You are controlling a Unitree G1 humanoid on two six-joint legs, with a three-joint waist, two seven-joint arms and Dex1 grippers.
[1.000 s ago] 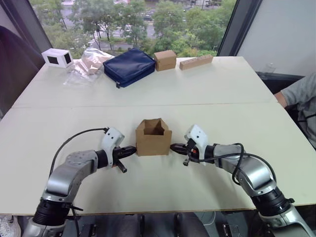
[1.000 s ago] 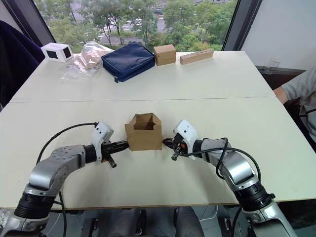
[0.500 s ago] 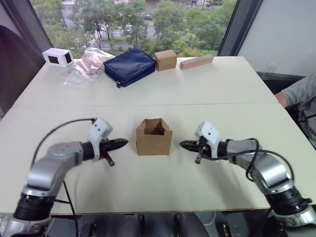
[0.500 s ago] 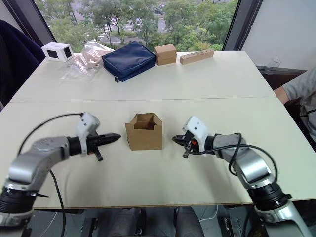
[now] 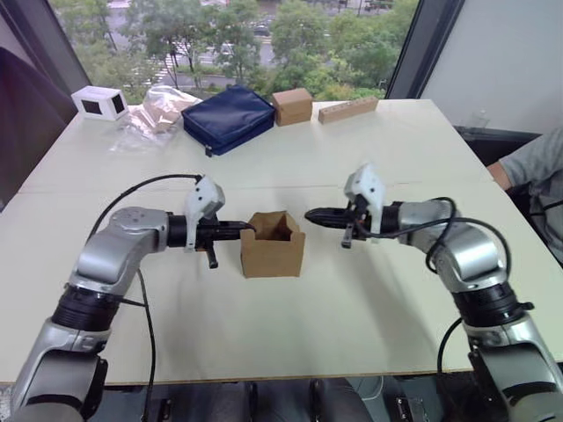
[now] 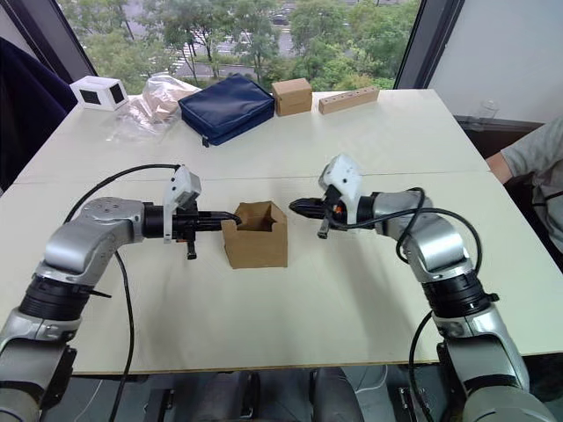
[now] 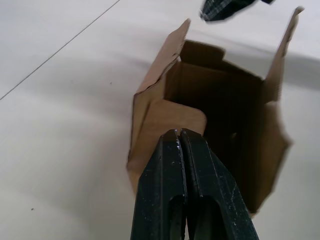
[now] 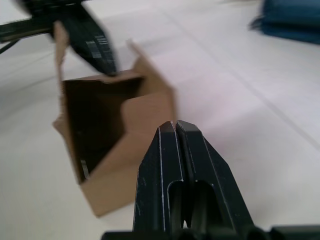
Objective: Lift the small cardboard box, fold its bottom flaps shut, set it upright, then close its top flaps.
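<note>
Box (image 5: 273,249) stands upright on the table (image 5: 369,158), near its middle, with its open end up and the top flaps (image 5: 274,221) raised around the opening; one of them, seen in the left wrist view, has angled corners. The bottom flaps are under the box and cannot be seen. The left gripper (image 5: 242,230) is level with the box's upper left edge, its two black fingers (image 7: 181,165) pressed together with nothing between them, the tip at the flap on that side; whether it touches the cardboard cannot be told. The right gripper (image 5: 314,214) is just right of the box, near its upper rim but apart from it, its jaws likewise closed and empty, pointing toward the opening. Both arms reach in from opposite sides of the box. Well behind the box, along the far edge of the table, lie a blue bag (image 5: 230,117), a second brown box (image 5: 293,105), a wooden block (image 5: 348,109), a clear plastic wrap (image 5: 157,114) and a white box (image 5: 101,102). A person's sleeve (image 5: 531,167) shows far right of the box.
</note>
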